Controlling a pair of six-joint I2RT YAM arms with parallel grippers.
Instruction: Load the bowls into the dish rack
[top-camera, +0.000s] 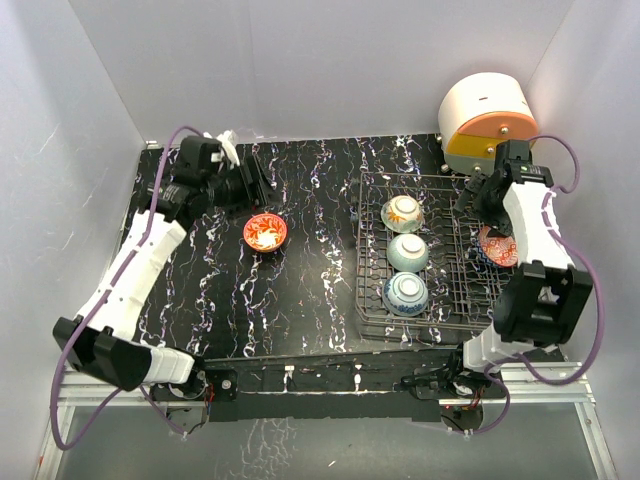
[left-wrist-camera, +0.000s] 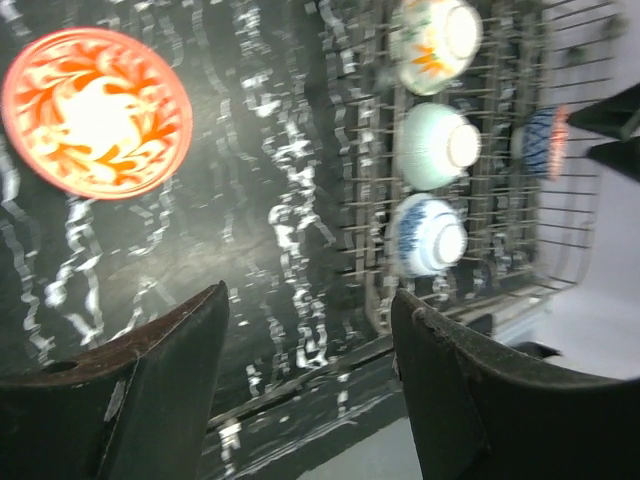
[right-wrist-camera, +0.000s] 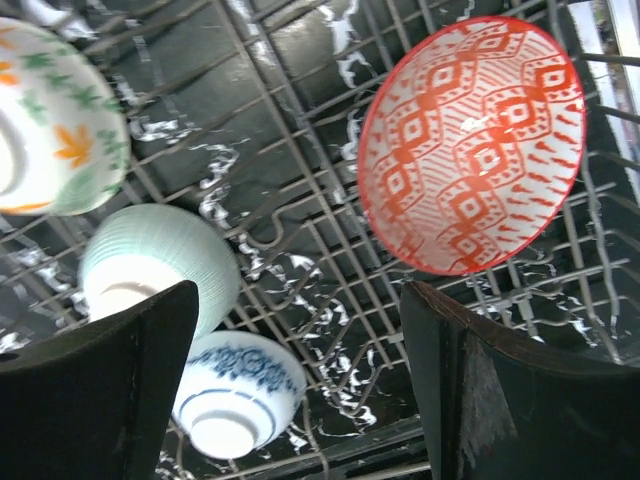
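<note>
The left gripper (top-camera: 258, 183), jaws apart, hovers far-left beside the lone orange-red bowl (top-camera: 265, 232) on the worktop (top-camera: 320, 270), needing a square rim pinch; the right gripper (top-camera: 478, 195), apparently empty, gapes over the dish rack (top-camera: 420, 335).

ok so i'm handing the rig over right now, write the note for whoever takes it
Left gripper: open, empty, above the table near the orange-red bowl.
Right gripper: open, empty, over the dish rack.
Done: four bowls in the rack. The flower bowl, teal bowl and blue bowl sit in a row; the red-pink bowl stands on edge to their right.
Left: the orange-red bowl, upright on the table outside the rack.
</note>
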